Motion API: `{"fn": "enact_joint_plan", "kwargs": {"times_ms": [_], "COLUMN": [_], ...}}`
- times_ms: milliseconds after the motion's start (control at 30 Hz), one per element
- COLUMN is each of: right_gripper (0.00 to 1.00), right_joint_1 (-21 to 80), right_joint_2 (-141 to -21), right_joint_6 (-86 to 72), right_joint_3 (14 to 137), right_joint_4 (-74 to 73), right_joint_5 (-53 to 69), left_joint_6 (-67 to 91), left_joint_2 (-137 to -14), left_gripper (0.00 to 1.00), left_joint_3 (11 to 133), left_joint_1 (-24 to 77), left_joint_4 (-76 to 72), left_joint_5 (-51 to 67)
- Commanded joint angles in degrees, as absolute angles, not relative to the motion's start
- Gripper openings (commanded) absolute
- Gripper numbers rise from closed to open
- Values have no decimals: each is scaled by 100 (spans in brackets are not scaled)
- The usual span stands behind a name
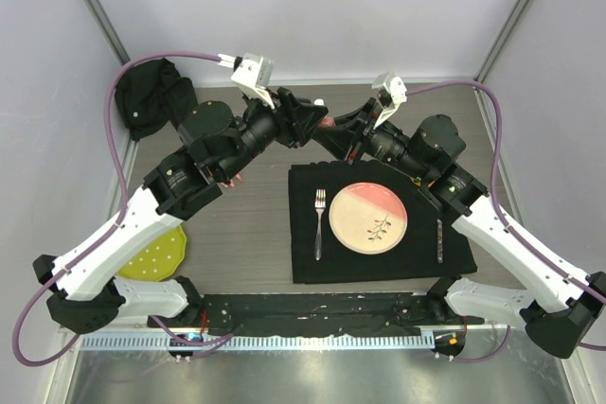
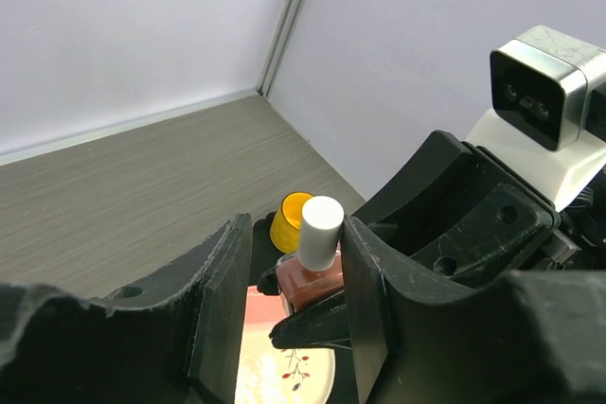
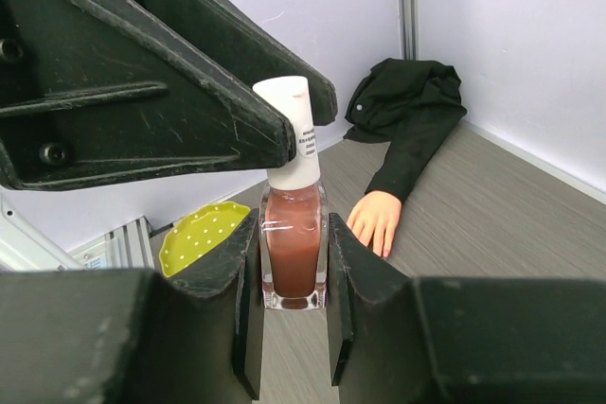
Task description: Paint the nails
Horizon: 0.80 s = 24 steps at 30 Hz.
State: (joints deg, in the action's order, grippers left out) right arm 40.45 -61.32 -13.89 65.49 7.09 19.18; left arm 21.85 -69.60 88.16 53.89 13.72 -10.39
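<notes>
My right gripper (image 3: pixel 293 238) is shut on the glass body of a brownish-red polish bottle (image 3: pixel 292 253) and holds it upright above the table. My left gripper (image 2: pixel 298 234) stands open around the bottle's white cap (image 2: pixel 320 232). The cap rests against the right finger, with a gap to the left one. Both grippers meet at the back centre, where the bottle (image 1: pixel 326 124) barely shows. The pale mannequin hand (image 3: pixel 377 219) lies flat on the table in its black sleeve (image 3: pixel 409 125). The nails (image 3: pixel 383 251) are tiny at its fingertips. In the top view my left arm hides most of the hand (image 1: pixel 230 180).
A black placemat (image 1: pixel 379 267) holds a pink plate (image 1: pixel 368 217), a fork (image 1: pixel 319 219) and a knife (image 1: pixel 439 238). A yellow-green dotted plate (image 1: pixel 156 254) lies under my left arm. A small yellow cup (image 2: pixel 289 219) stands behind the bottle. Pale walls enclose the table.
</notes>
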Motion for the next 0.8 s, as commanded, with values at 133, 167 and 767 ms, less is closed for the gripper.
{"fn": "enact_joint_plan", "kwargs": {"times_ms": [133,167,767], "right_gripper": [1,1,1], "right_joint_1": [4113,4113,4113], "right_joint_2": [-5941,-5933,-5721], "right_joint_6": [-1441,-1441,-3087], "right_joint_3": [6741,6733,6408], "right_joint_4": [1019,1020,3122], "right_joint_5": [1986,2012,4511], "left_joint_6": [2382,2399,3468], "left_joint_2": [-6952,-6952,-6873], "left_gripper": [39,39,0], "left_joint_3": [8965,8974,7859], "left_joint_1": [5405,5405,4870], "left_joint_4": [1169,1178,-400], "left_joint_5": [-782,-739,3861]}}
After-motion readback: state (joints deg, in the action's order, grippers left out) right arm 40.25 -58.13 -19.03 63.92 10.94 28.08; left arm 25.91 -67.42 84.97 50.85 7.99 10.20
